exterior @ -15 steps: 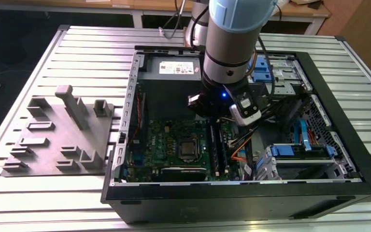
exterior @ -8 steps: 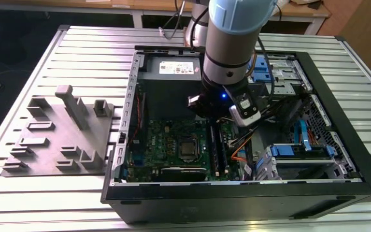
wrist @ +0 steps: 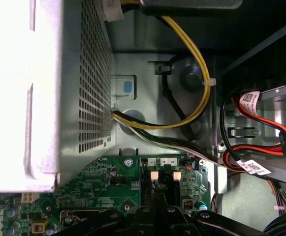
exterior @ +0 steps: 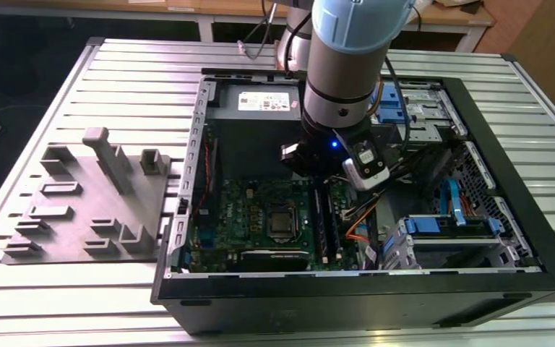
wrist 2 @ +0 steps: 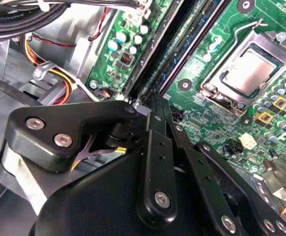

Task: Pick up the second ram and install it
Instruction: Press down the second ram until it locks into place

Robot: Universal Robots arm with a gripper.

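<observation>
The arm [exterior: 340,65] is down inside the open computer case [exterior: 509,210], which lies on its side on the slatted metal table [exterior: 113,72]. In the second wrist view the gripper [wrist 2: 155,101] comes to a narrow point right over the memory slots [wrist 2: 182,44] — the fingers [wrist 2: 158,147] are drawn together, though whether anything is pinched between them cannot be told. Just past the tip, one dark blue-green memory stick [wrist 2: 170,59] sits low between the long black rails, running beside the green board [wrist 2: 216,103]; whether it is pressed fully home cannot be told. One silver processor socket [wrist 2: 248,73] lies a little off to the side of those rails.

In the exterior view the green board [exterior: 248,217] covers part of the case floor, with the slots [exterior: 324,217] directly under the wrist. One grey holder tray [exterior: 84,202] with upright blocks rests on the table at the exterior view's left, well apart from the gripper.

The first wrist view shows one perforated metal box [wrist: 59,88] and a yellow-and-black cable bundle [wrist: 192,103] looping beside it — plus red cables [wrist: 261,128] further along.
</observation>
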